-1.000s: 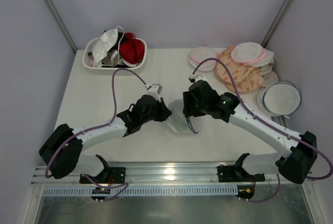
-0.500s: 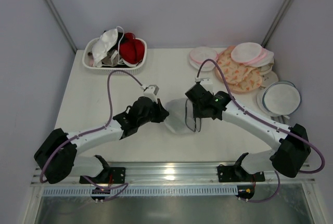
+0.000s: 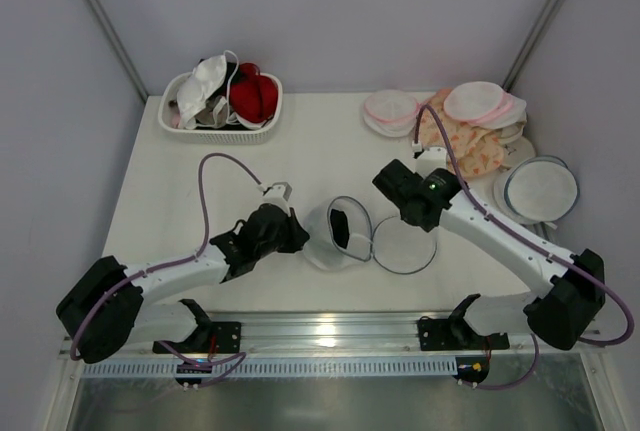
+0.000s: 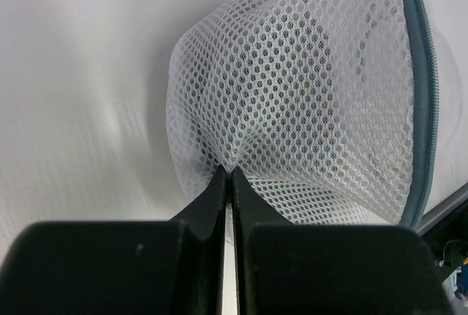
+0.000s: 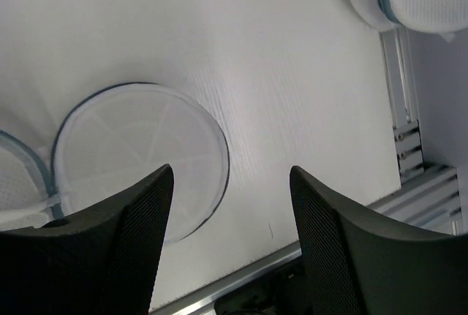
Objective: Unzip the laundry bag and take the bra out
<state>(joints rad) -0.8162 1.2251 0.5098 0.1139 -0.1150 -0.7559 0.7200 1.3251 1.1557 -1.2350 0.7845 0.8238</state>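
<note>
The laundry bag (image 3: 322,243) lies open in the middle of the table. Its left half stands on edge, and the black bra (image 3: 340,227) shows inside it. Its other half (image 3: 403,244) lies flat to the right, and shows in the right wrist view (image 5: 139,150). My left gripper (image 3: 297,235) is shut on a pinch of the bag's white mesh (image 4: 307,88) at the left half's back; the pinch shows in the left wrist view (image 4: 228,174). A dark shape shows through the mesh. My right gripper (image 3: 392,183) is open and empty (image 5: 230,183), above and behind the flat half.
A white basket (image 3: 215,129) with white and red bras stands at the back left. Pink-rimmed rounds (image 3: 390,109) and a patterned cloth (image 3: 468,146) are piled at the back right. A grey-rimmed disc (image 3: 541,188) lies at the right edge. The metal rail (image 3: 330,329) runs along the front.
The bag's right half has swung down flat, and the black bra now shows. My right gripper has let go and drawn back to the right. My left gripper shifted slightly nearer, still pinching mesh.
</note>
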